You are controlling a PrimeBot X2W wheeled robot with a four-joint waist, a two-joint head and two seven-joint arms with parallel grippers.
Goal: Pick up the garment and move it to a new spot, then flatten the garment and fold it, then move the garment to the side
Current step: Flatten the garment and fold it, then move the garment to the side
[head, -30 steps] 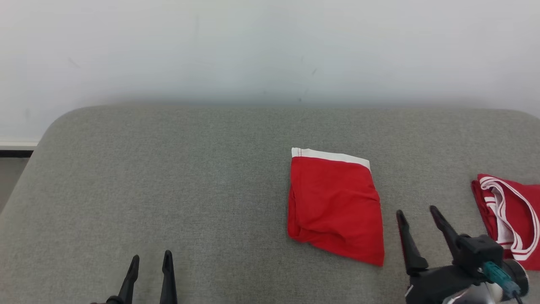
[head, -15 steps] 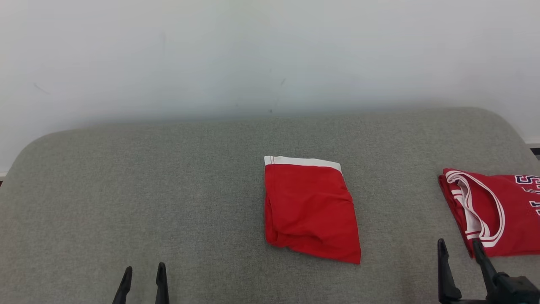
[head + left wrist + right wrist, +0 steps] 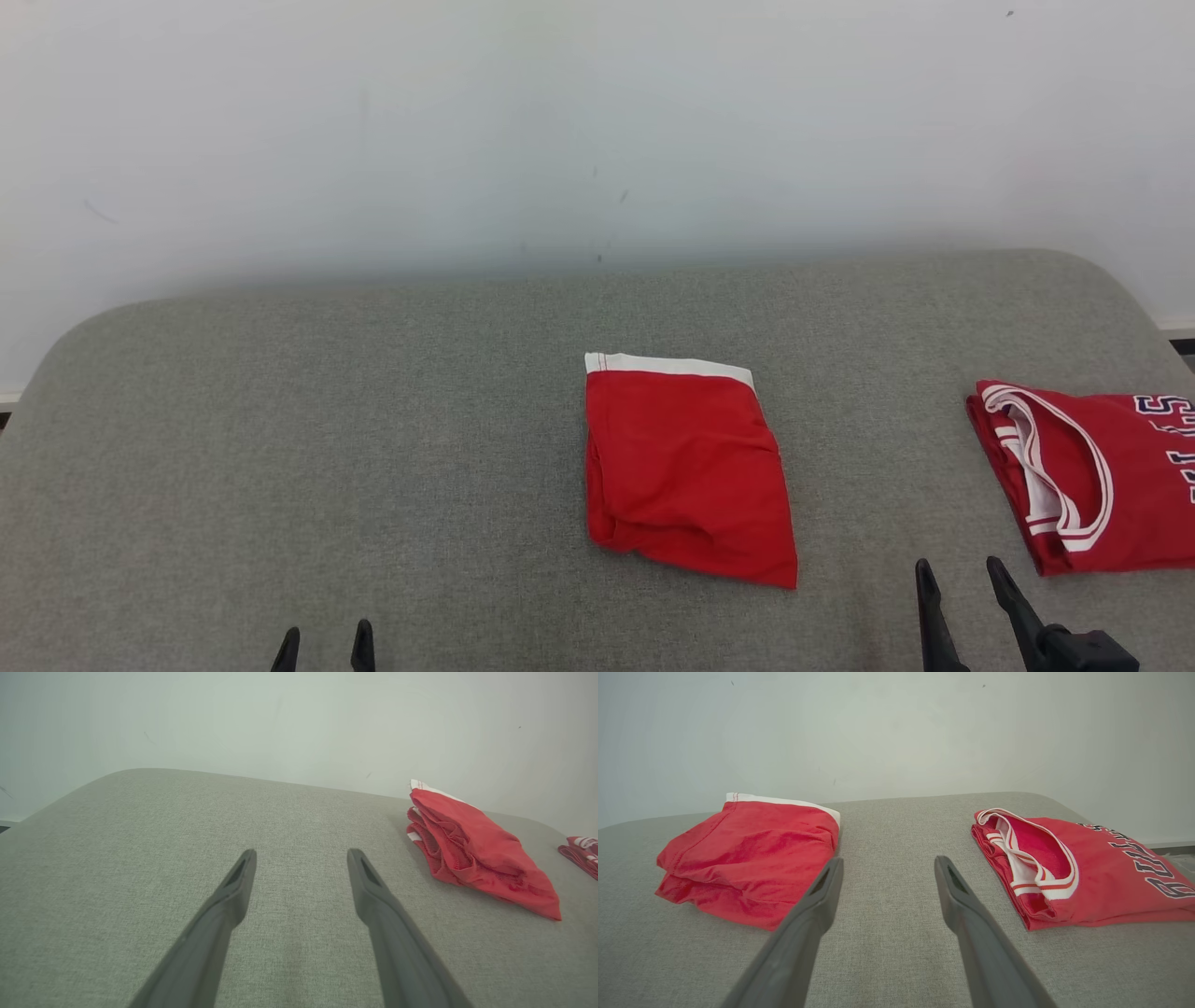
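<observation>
A folded red garment [image 3: 686, 467] with a white waistband lies flat in the middle of the grey padded surface [image 3: 373, 420]. In the left wrist view this garment [image 3: 476, 854] is off to the right, and in the right wrist view the garment [image 3: 747, 858] is left of the fingers. My right gripper [image 3: 960, 571] stands open near the front edge, to the right of the garment and apart from it, with nothing between its fingers [image 3: 822, 896]. My left gripper [image 3: 325, 644] is open at the lower left, far from the cloth, over bare fabric [image 3: 301, 854].
A second folded red piece, a jersey [image 3: 1092, 476] with white trim and dark lettering, lies at the right end of the surface; the jersey [image 3: 1087, 868] is just right of my right fingers. A pale wall [image 3: 597, 121] runs behind. The surface's corners are rounded.
The head camera has swung right, showing more of the jersey. My right gripper has drawn back and down, away from the middle garment. The left gripper sits lower too. Neither garment moved.
</observation>
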